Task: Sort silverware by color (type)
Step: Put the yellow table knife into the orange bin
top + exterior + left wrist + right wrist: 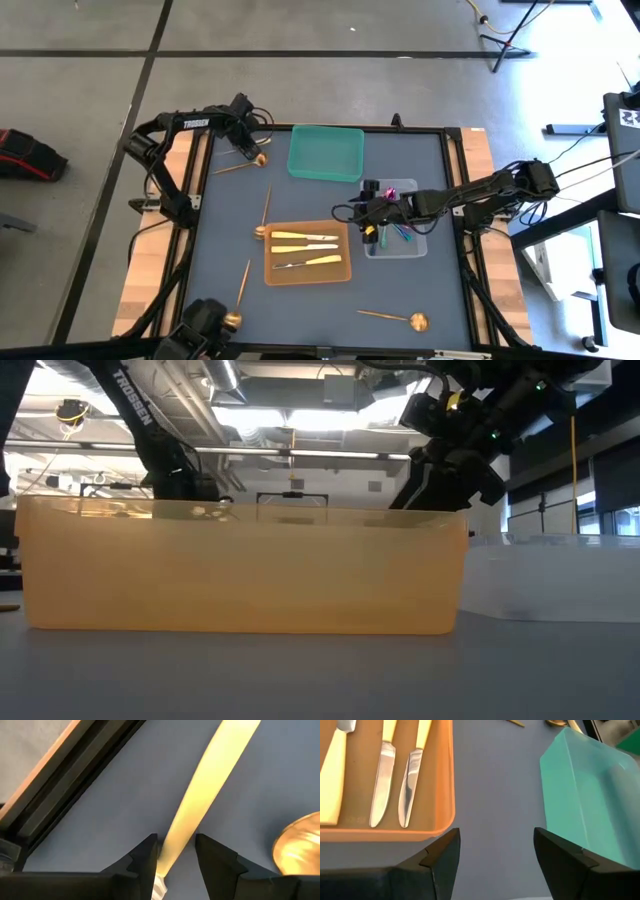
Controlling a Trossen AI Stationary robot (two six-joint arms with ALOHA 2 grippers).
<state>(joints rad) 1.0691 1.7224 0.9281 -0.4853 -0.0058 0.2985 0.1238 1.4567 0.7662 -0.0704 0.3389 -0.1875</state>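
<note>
While "TROSSEN" marks left arm [190,125], 3 knives [305,249] trayed

In the low view the orange tray [240,565] stood so close that its wall hid the knives inside and most of the bench behind it. The left wrist view cut off a yellow handle [200,800] at the far end, and a gold spoon bowl [300,845] at the edge. From above, the purple spoons [403,232] in the clear tray [420,248] lay partly under the right gripper [372,222], too small to count.
</note>
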